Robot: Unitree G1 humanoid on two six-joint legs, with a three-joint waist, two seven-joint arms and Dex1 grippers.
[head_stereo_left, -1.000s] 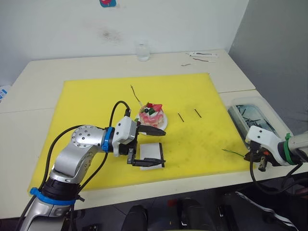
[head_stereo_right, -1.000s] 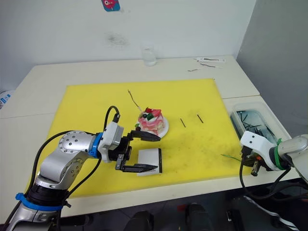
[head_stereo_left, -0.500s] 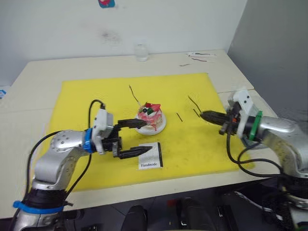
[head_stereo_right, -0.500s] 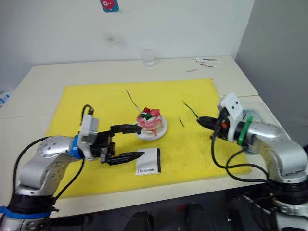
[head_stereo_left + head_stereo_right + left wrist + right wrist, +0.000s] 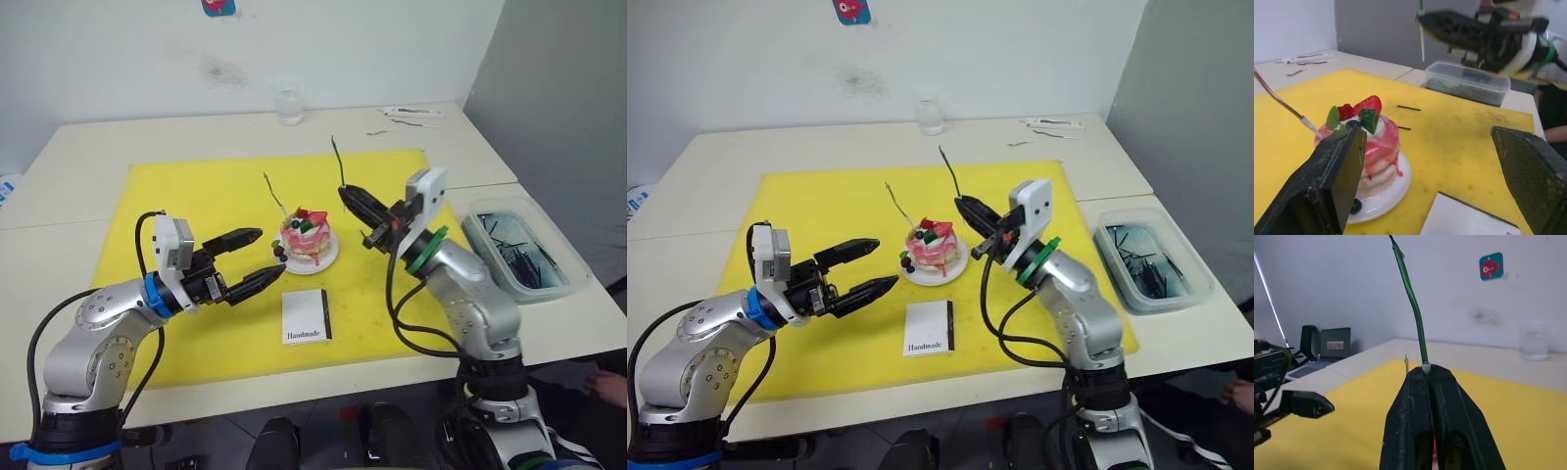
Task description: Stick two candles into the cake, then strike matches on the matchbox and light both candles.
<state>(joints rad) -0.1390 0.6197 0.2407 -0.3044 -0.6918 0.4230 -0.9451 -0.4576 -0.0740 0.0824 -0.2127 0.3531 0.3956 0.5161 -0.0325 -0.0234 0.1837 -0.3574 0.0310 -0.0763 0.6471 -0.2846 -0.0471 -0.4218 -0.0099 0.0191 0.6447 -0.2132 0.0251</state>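
The cake sits mid-mat on the worktop, a pale candle already planted in it and leaning away to the left. Right of the cake, the right gripper pinches the green candle upright, raised above the mat. Left of the cake, the left gripper is spread wide, holding nothing. The matchbox lies just in front of the cake.
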